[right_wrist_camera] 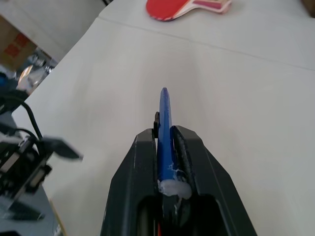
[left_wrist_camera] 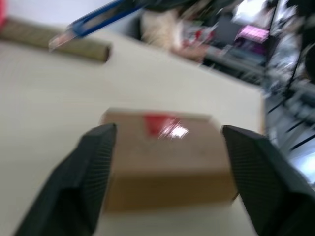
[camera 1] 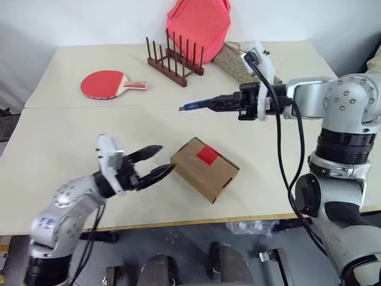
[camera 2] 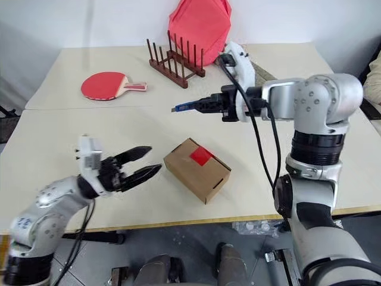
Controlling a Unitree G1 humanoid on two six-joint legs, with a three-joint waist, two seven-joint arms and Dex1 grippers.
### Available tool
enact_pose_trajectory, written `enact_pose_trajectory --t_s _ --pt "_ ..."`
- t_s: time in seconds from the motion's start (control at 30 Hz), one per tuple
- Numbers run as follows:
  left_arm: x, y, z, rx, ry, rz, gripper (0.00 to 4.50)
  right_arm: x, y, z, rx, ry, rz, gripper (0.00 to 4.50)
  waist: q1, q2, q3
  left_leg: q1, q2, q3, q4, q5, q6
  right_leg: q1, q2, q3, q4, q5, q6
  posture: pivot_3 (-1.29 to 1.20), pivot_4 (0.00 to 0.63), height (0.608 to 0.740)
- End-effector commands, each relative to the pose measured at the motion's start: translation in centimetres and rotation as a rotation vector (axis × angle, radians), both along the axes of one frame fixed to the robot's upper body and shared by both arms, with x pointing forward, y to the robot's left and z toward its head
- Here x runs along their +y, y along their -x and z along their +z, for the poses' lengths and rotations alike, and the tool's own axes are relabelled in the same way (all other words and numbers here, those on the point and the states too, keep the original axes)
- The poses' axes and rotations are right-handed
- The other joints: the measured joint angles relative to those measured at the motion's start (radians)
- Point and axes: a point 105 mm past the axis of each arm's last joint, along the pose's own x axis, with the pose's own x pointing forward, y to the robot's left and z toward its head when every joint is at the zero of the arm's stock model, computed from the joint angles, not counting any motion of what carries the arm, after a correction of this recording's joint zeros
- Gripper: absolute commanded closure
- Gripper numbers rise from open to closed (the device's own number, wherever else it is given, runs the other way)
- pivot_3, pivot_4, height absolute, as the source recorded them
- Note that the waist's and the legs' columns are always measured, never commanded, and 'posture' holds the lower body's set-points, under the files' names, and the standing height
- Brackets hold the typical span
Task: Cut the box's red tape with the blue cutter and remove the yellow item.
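So our right gripper is clamped on the blue cutter, holding it up over the table, blade pointing left. Our left gripper hangs open just left of the box, nothing in it. The box sits near the front edge, red tape on top, flaps closed.

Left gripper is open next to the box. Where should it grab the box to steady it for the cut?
Probably on the edge of the short end of the box nearest the left gripper, coming in level from the robot's left. The box lies flat and closed, and the edge of that end fits between the open fingers. The red tape on the lid stays free for the blue cutter in the right gripper.
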Motion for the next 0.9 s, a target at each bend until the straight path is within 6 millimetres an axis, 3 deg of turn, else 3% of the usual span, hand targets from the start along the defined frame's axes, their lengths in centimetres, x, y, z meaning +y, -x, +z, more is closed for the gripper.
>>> enact_pose_trajectory --t_s 0.03,0.27,0.43,0.7,0.9 --pt "-1.4 -0.5 0.0 -0.022 -0.058 0.005 2.38 -1.0 0.8 1.1 -0.085 0.004 -0.029 4.33 -0.005 0.000 0.000 0.000 0.000 0.000 0.000 0.000 0.000 0.000 0.001 0.000 0.000 0.000 0.000 0.00 0.150 0.740" --pt "-3.2 -2.3 -1.8 0.115 -0.167 0.002 4.50 -2.0 2.3 -0.5 -0.121 0.070 -0.036 4.33 -0.002 0.000 0.000 0.001 0.003 0.002 -0.001 0.000 -0.002 0.000 0.005 0.003 -0.003 0.000 0.000 0.00 0.150 0.740" --pt "-3.1 -4.1 -2.7 0.211 -0.270 0.038 4.50 -2.1 2.5 -1.9 -0.114 0.126 -0.052 4.33 0.000 0.000 0.000 0.001 0.003 0.003 0.000 0.000 -0.001 0.000 0.005 0.004 -0.003 0.000 0.000 0.00 0.150 0.740" --pt "-2.1 -4.3 -2.5 0.278 -0.355 0.043 4.50 -2.1 3.1 -3.4 -0.113 0.228 -0.041 4.33 -0.001 0.000 0.000 0.001 0.003 0.002 -0.001 0.000 -0.002 0.000 0.005 0.004 -0.004 0.000 0.000 0.00 0.150 0.740" --pt "-2.2 -3.8 -4.1 0.349 -0.439 0.013 4.50 -1.7 3.2 -3.8 -0.105 0.237 -0.019 4.33 0.000 0.000 0.000 0.002 0.003 0.003 0.000 0.000 -0.002 0.000 0.005 0.004 -0.003 0.000 0.000 0.00 0.150 0.740"
